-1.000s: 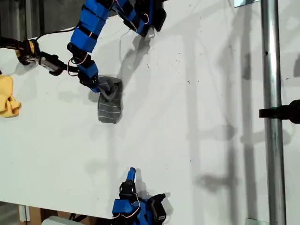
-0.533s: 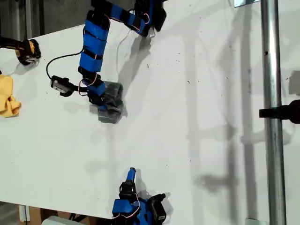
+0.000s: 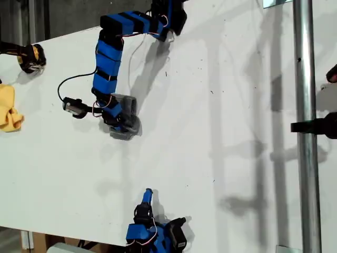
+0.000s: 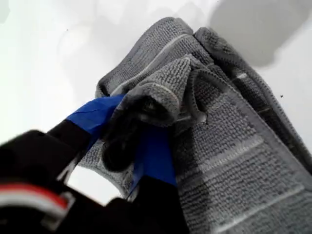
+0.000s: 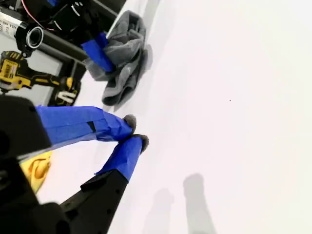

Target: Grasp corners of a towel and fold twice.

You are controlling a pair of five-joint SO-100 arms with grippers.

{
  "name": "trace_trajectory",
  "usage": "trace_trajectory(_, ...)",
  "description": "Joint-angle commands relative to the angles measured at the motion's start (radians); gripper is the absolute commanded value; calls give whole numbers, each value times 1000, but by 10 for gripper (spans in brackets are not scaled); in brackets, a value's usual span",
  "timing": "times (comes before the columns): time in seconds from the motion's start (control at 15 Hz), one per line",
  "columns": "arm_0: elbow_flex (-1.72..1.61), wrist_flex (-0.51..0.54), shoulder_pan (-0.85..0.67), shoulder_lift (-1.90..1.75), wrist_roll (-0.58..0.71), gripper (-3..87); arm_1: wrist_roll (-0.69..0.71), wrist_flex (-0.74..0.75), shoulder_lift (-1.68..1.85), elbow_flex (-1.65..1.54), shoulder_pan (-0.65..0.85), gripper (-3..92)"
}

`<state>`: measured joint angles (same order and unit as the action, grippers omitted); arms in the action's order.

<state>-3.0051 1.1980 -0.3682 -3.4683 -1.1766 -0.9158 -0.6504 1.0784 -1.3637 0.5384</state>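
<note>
White desk (image 3: pixel 221 158) carries the bunched grey white-striped soft cloth towel (image 4: pixel 229 126); my first gripper (image 4: pixel 134 141) pinches its fold to carry it over, my second gripper (image 5: pixel 134 131) idle, fingers pressed together.

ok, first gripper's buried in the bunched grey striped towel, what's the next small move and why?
Probably lift my first gripper slightly, still clamped, so the grey striped towel can hang open. Its jaws pinch a crumpled fold, the cloth is heaped, and no clean corner shows. My second gripper is shut and empty, well away from the cloth.

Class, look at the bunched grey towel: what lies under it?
The towel sits on the white table, with my first gripper clamped into its folds. Whatever lies beneath the folded layers is hidden.
</note>
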Motion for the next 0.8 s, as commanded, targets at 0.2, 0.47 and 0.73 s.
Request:
trace_trajectory(0.2,0,-25,9,-6,-20,19,41,-20,285,51,49,407)
trace_trajectory(0.47,-3,-6,-3,-6,-52,128,38,-183,634,-80,135,235)
trace_trajectory(0.73,-35,-63,12,-8,75,141,14,-552,1032,-353,176,17)
